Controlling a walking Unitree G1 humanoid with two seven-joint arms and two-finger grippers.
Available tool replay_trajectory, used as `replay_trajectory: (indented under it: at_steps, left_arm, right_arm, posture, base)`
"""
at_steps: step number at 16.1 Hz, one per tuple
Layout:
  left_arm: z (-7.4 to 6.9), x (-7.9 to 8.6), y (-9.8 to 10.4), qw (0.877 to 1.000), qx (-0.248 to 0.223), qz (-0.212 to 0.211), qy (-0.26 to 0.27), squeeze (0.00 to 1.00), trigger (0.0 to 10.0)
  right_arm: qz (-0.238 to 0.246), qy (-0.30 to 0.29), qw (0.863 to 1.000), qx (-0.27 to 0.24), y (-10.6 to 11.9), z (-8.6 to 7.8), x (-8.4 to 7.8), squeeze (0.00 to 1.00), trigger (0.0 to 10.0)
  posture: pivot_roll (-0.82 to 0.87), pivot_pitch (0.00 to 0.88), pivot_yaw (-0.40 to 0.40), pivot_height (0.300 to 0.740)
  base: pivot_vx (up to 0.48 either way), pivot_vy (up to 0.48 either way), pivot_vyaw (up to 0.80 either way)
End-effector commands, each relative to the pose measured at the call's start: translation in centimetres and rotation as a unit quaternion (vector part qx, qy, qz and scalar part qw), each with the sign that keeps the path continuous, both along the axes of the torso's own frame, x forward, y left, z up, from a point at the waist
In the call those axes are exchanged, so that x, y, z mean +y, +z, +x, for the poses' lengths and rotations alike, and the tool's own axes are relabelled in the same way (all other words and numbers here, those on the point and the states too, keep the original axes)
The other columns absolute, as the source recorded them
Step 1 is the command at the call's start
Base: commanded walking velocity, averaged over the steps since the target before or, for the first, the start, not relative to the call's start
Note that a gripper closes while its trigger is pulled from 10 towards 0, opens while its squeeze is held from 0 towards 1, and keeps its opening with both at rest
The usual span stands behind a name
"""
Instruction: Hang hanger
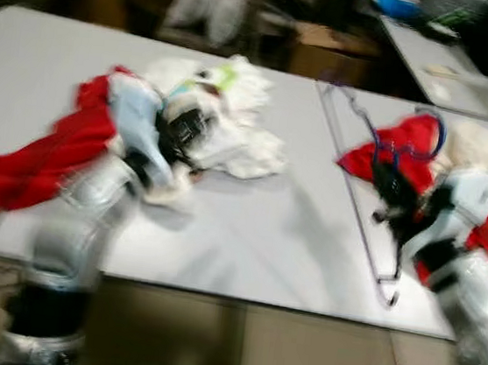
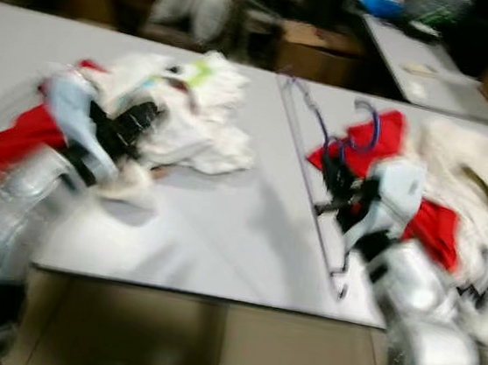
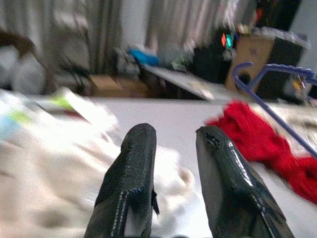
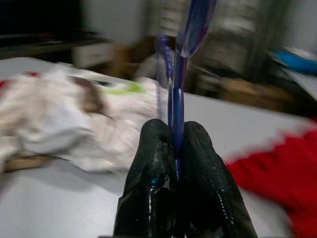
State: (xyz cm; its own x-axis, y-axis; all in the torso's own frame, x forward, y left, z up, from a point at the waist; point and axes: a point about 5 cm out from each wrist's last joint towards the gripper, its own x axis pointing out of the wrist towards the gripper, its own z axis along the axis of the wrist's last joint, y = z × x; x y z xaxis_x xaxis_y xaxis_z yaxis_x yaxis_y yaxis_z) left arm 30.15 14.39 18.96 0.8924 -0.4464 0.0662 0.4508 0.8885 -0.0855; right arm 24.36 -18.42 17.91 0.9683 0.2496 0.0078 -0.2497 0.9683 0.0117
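Note:
All views are blurred by motion. My right gripper is shut on a thin blue hanger, whose hook curls above a red garment on the right of the white table. In the right wrist view the blue hanger rises from between the closed fingers. My left gripper hovers open over a pile of white clothes, with nothing between its fingers. The left wrist view also shows the blue hanger above the red garment.
Another red garment lies at the table's left edge. The hanger's long thin bar runs over the table beside my right gripper. More white cloth lies at the far right. Dim furniture and another table stand behind.

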Motion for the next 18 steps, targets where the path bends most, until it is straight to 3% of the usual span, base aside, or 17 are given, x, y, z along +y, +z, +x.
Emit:
replay_trajectory:
  at_steps: [1,3,7,9,15,18]
  left_arm:
    - [-0.1,-0.4,-0.1,1.0,-0.016,0.018,0.011,0.0,10.0]
    - [-0.2,-0.6,-0.8,1.0,-0.012,0.005,0.026,0.0,10.0]
    - [-1.0,-0.2,-2.6,0.998,-0.007,0.032,0.054,0.0,10.0]
    - [-1.3,-0.1,-3.1,0.997,-0.004,0.038,0.063,0.0,10.0]
    - [-1.6,-0.6,-3.5,0.997,-0.008,0.029,0.078,0.0,10.0]
    - [-1.6,-1.0,-3.7,0.997,-0.008,0.032,0.076,0.0,10.0]
  right_arm:
    - [-0.04,-0.041,0.998,-0.015,0.1,-0.5,-0.2,0.0,10.0]
    - [-0.015,-0.091,0.996,0.006,-0.6,-1.1,-0.4,0.0,10.0]
    - [-0.013,-0.083,0.996,0.029,-1.6,-1.4,-0.2,0.0,10.0]
    - [-0.042,-0.085,0.995,0.022,-1.6,-0.8,-0.2,0.0,10.0]
    - [-0.031,-0.068,0.996,0.038,-2.0,-0.6,-0.2,0.0,10.0]
    - [-0.055,-0.085,0.994,0.035,-2.4,-0.7,-0.6,0.0,10.0]
  posture:
    - [-0.01,0.0,-0.068,0.74]
    - [-0.02,0.0,-0.064,0.74]
    - [-0.01,0.0,-0.087,0.74]
    - [0.0,0.0,-0.1,0.74]
    - [0.0,0.0,-0.111,0.74]
    - [0.0,0.0,-0.109,0.74]
  base:
    - [0.0,0.0,-0.8]
    - [0.0,0.0,-0.79]
    - [0.0,-0.072,-0.79]
    - [0.0,-0.294,-0.79]
    - [0.0,-0.293,-0.79]
    - [0.0,-0.29,-0.79]
